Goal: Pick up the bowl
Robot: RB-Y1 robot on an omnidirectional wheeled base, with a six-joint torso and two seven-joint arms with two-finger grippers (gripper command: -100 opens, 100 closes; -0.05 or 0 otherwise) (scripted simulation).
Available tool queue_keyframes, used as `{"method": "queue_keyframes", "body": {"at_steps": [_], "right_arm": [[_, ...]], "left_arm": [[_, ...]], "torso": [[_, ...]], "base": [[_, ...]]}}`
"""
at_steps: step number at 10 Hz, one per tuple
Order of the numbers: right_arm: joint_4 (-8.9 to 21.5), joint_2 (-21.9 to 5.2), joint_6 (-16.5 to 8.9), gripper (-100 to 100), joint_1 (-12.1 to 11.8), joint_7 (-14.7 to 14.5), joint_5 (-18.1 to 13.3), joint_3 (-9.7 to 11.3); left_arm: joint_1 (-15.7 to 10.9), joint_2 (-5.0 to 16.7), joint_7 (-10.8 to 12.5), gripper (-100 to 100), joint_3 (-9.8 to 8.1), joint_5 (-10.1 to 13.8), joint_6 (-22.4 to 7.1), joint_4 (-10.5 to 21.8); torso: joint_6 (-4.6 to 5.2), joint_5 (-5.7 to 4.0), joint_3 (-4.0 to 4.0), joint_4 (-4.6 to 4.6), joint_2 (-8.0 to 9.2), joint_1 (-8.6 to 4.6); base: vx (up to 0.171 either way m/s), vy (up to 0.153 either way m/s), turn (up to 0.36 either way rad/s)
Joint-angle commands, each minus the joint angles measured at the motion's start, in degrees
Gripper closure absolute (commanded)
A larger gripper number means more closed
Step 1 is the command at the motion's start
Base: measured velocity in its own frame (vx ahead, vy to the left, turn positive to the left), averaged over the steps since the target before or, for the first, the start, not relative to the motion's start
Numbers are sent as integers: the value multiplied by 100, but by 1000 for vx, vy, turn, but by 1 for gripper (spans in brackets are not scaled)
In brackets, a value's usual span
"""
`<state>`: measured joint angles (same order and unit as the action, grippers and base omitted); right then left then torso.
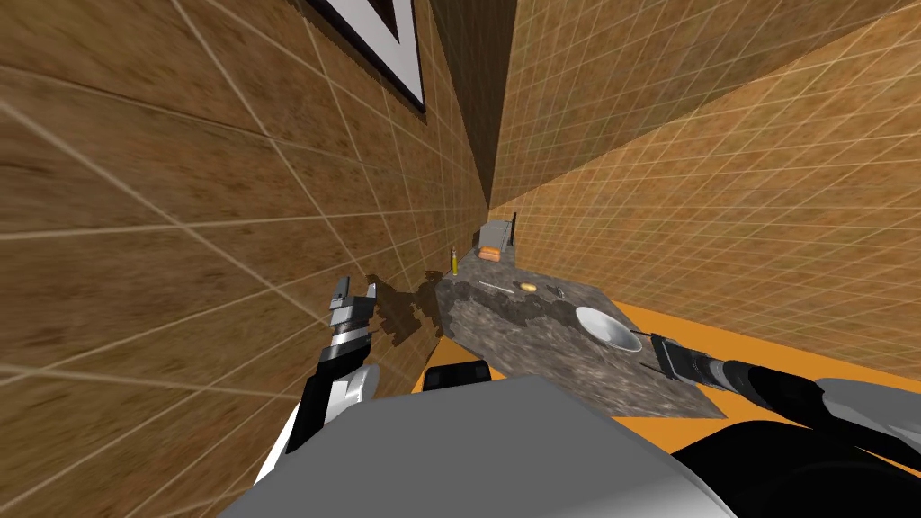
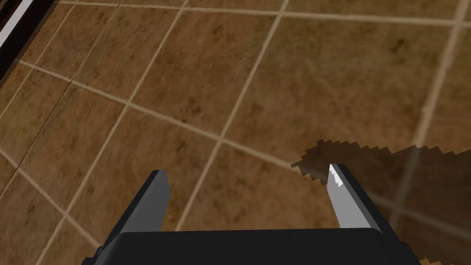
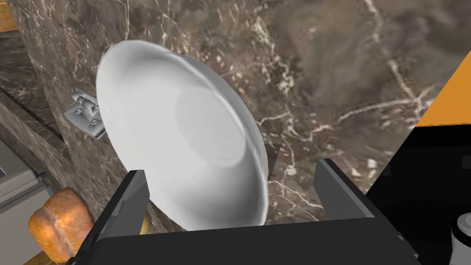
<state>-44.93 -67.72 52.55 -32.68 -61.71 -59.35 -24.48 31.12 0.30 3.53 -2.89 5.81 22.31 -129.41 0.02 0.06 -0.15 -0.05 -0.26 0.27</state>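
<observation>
two fingers of my right gripper (image 3: 230, 168) stand spread wide, and the white bowl (image 3: 184, 138) sits in the gap between them, with its near rim down by the gripper's dark body. one finger (image 3: 129, 202) is just beside the rim and the other (image 3: 342, 193) stands apart from it; neither presses the bowl. the bowl rests upright on a dark marbled counter (image 3: 345, 69). in the head view it lies near the counter's right edge, with orange floor (image 1: 692, 325) past that edge. just beyond the bowl, on the side away from my hand, lies a small grey metal piece (image 3: 85, 112). farther along the counter a brown loaf (image 3: 55, 225) sits against a grey box (image 3: 14, 184). my left gripper (image 2: 247, 170) is spread open too, holding nothing, raised off the counter's left end.
</observation>
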Motion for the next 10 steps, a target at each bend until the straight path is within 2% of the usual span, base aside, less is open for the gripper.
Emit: {"method": "queue_keyframes", "body": {"at_steps": [1, 2, 3, 4, 5, 6, 7, 8, 9, 10], "right_arm": [[184, -45, 108, -100, 37, -120, -74, 47], [337, -68, 201, -100, 10, -231, -279, 205], [337, -68, 201, -100, 10, -231, -279, 205], [406, -2, 254, -100, -22, -279, -391, 336], [446, -42, 268, -100, -5, -297, -308, 240], [472, -37, 297, 0, -3, -334, -316, 250], [451, 130, 159, -100, 55, -382, -300, 325], [440, 232, 77, -100, 90, -413, -291, 371], [315, 180, 87, -100, -15, -313, -298, 322], [323, 191, 70, 100, -5, -328, -297, 331]], "left_arm": [[0, 0, 0, 0, 0, 0, 0, 0], [0, 0, 0, 0, 0, 0, 0, 0], [0, 0, 0, 0, 0, 0, 0, 0], [18, 2, 5, 0, 23, -2, -6, 13], [28, 3, 7, 0, 34, -3, -12, 22], [32, 3, 8, 0, 35, -4, -14, 24], [31, 3, 8, 0, 35, -4, -13, 23], [31, 3, 8, 0, 35, -4, -13, 23], [31, 3, 8, 0, 35, -4, -14, 23], [31, 3, 8, 0, 35, -4, -14, 24]], "torso": [[0, 0, 0, 0, 0, 0], [4, -1, 2, 1, 4, -6], [0, -2, -1, 0, -2, -8], [0, -8, -7, 7, -19, 9], [-1, -10, -14, 9, -37, 27], [1, -7, -18, 9, -42, 37], [1, -6, -16, 10, -39, 41], [0, -9, -14, 11, -35, 28], [0, -14, -11, 12, -31, 10], [2, -11, -12, 11, -33, 22]], "base": [[75, 48, 20], [98, 46, 87], [66, 19, 77], [56, 2, 81], [24, -4, 19], [0, 0, 0], [-11, -44, 51], [-25, -91, 80], [-12, -45, 24], [-2, -8, -2]]}}
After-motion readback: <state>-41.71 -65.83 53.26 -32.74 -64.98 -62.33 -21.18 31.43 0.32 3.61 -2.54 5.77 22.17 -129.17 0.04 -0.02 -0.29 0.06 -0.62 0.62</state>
